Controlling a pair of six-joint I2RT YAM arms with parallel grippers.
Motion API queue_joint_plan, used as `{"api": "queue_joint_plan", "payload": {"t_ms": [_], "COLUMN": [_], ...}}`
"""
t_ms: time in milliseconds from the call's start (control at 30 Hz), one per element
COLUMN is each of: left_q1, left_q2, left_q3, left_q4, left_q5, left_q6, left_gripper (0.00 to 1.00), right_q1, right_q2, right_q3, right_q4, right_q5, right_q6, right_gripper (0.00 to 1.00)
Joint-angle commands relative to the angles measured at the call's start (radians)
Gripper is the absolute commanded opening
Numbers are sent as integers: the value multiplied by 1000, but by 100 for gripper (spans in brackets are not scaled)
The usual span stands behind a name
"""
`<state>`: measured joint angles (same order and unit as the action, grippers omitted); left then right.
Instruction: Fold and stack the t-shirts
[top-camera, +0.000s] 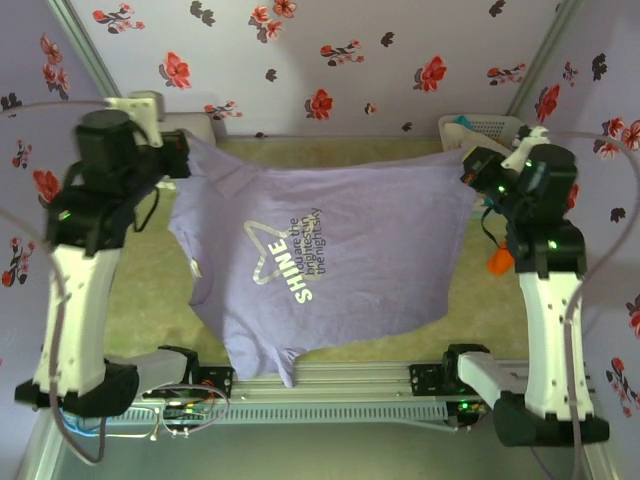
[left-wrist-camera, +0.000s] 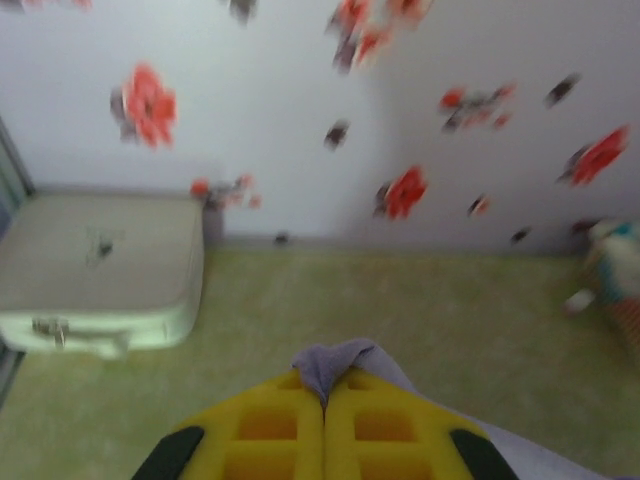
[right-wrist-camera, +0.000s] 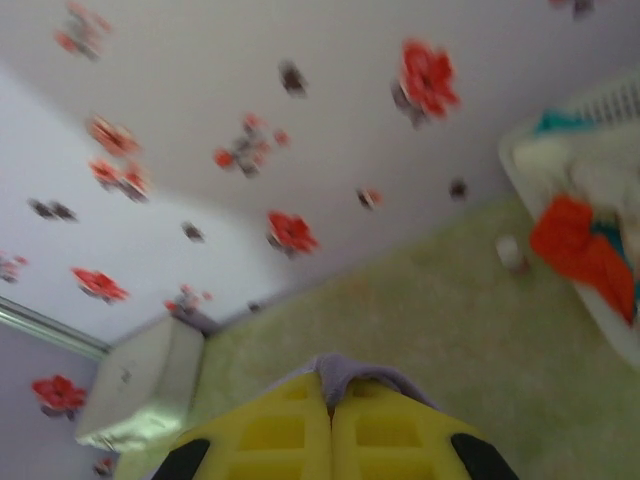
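1. Yellow-green soft table covering (top-camera: 150, 300) spans the middle of the top view. No folded stack lies on it, so the task looks barely begun.
2. Lavender-purple cloth t-shirt (top-camera: 340, 270) with white chest lettering hangs stretched across the frame centre, sagging toward the bottom. It shows no fold yet.
3. White lattice plastic basket (right-wrist-camera: 615, 100), at the right edge of the right wrist view, holds an orange cloth t-shirt (right-wrist-camera: 580, 245) plus teal and off-white cloth. All of it looks unfolded, so at least 3 more shirts seem left.
4. White rounded plastic box (left-wrist-camera: 100, 270) sits at the left of the left wrist view.
5. Left gripper (top-camera: 180, 155), upper left, is clamped tight on 1 shirt edge. Right gripper (top-camera: 470, 165), upper right, pinches the opposite edge.
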<state>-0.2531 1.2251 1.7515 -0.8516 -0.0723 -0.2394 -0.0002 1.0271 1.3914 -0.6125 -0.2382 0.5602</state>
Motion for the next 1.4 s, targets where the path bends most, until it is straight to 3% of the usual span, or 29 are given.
{"api": "queue_joint_plan", "payload": {"t_ms": [0,133,300,467,667,800,1367], "left_q1": [26,63,76,82,85,96,115], "left_q2": [-6,86,267,514,681,670,362], "left_q3": [-179,-355,-438,-296,-111,-112,-400], "left_q4": [185,342,532,558,473,430,235], "left_q5": [-44,-28,0,68,104,128,275], "left_q6": [-37,-86,-128,-165,-163,-172,-342], "left_gripper": [0,0,0,0,0,0,0], "right_q1": [-4,-4,-4,-6,-14,-16,-24], "right_q2": [62,204,466,702,841,836,707], "right_q3": [-135,-269,-264,-126,-7,-16,-173], "right_q4": [9,150,315,378,329,291,113], "right_q5": [-75,-84,-99,-126,-119,-118,-166], "right_q6": [31,37,36,22,-17,-32,-51], "right_gripper": [0,0,0,0,0,0,0]}}
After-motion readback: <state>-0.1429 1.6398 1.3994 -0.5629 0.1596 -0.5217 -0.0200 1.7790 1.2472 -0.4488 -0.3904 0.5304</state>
